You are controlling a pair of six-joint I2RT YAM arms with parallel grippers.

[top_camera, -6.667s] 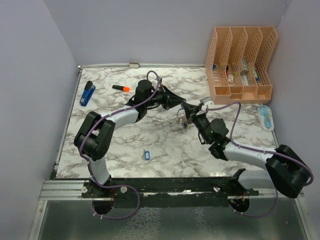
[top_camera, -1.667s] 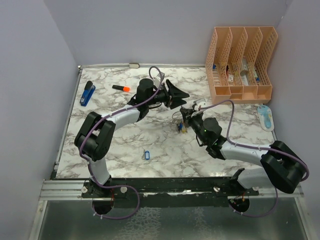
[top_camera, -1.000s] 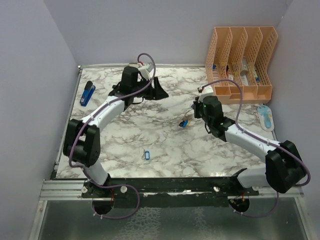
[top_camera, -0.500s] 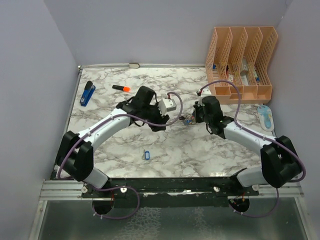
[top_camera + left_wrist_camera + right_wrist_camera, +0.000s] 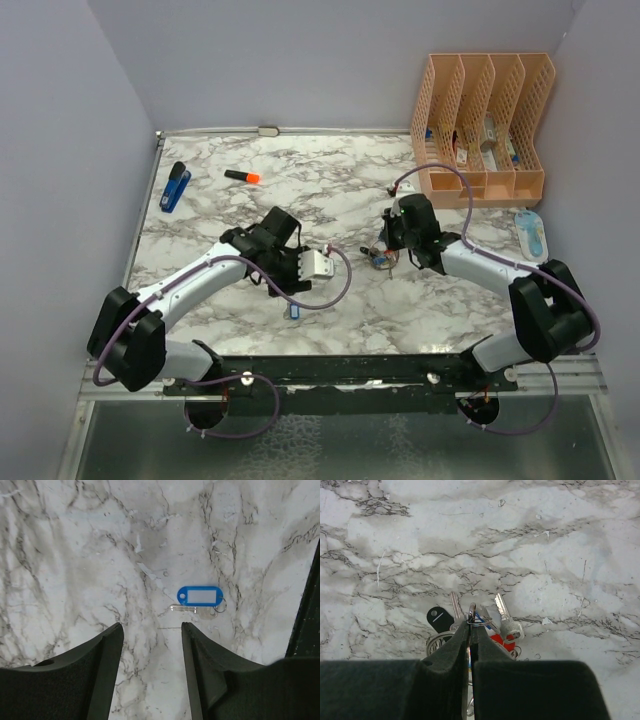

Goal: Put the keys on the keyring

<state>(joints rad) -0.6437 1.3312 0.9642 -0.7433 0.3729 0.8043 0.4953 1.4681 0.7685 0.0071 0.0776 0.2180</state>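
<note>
Left gripper (image 5: pixel 151 630): jaws apart, nothing between them, pointed down at the marble table (image 5: pixel 75 555). One loose key (image 5: pixel 184 608) lies flat on the table just beyond the fingertips, offset toward the right-hand finger and touching neither. Its oblong blue tag (image 5: pixel 200 595), with a pale label window, lies alongside the metal blade. In the top view this key sits near the front edge of the table, directly under the left wrist.

Right gripper (image 5: pixel 471 624): fingers pressed together, pinching the thin wire of the keyring (image 5: pixel 472 611); a short arc of wire shows above the tips. Around the pinch: two silver keys fanned outward, one to the left (image 5: pixel 454 606) and one to the right (image 5: pixel 504 614); a black tag (image 5: pixel 439 618) at left; a red tag (image 5: pixel 501 641) at right; a sliver of blue beside the wire. Cannot tell whether the cluster rests on the table or is lifted off it.

Top view: keyring cluster (image 5: pixel 378 257) is mid-table, well apart from the loose key. Blue stapler (image 5: pixel 176 186) and orange marker (image 5: pixel 242 176) lie at far left; peach file organiser (image 5: pixel 480 130) stands at far right.
</note>
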